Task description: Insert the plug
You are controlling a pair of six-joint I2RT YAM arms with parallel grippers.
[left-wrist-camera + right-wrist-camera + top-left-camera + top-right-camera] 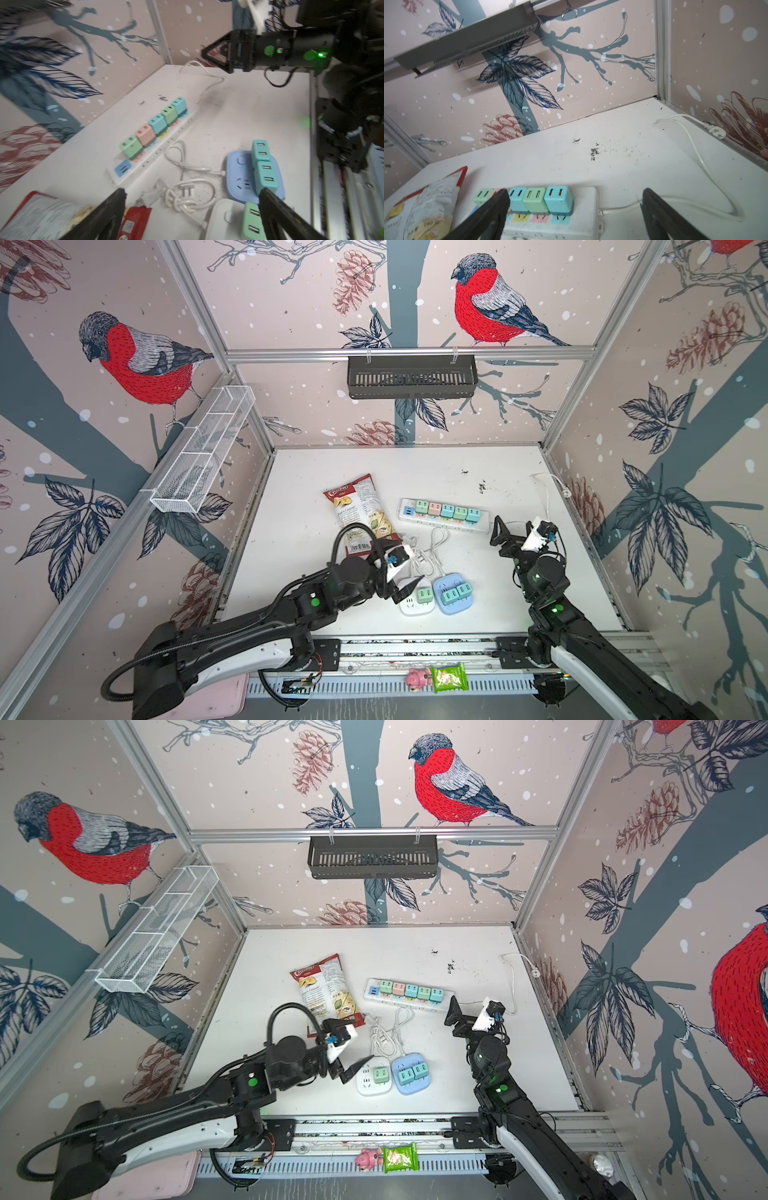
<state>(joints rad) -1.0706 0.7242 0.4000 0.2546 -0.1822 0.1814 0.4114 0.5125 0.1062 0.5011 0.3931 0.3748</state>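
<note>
A green plug (pixel 424 594) (pixel 252 222) stands in a white socket block (pixel 411 608) (pixel 224 220) near the table's front. My left gripper (pixel 405 587) (pixel 192 193) is open well above it and to the left. Nothing is between the jaws. A blue socket block (pixel 446 605) (pixel 241 176) next to it carries two teal plugs (pixel 264 166). Farther back lies a long white power strip (pixel 482 526) (pixel 583 209) with several coloured plugs in it. My right gripper (pixel 509 529) (pixel 575 194) hangs open and empty above the strip's right end.
A chips bag (pixel 361 510) lies left of the strip. Knotted white cables (pixel 432 549) lie between the strip and the socket blocks. The strip's cord (pixel 548 493) runs to the right wall. A pink toy (pixel 417 678) and a green packet (pixel 449 678) sit on the front rail.
</note>
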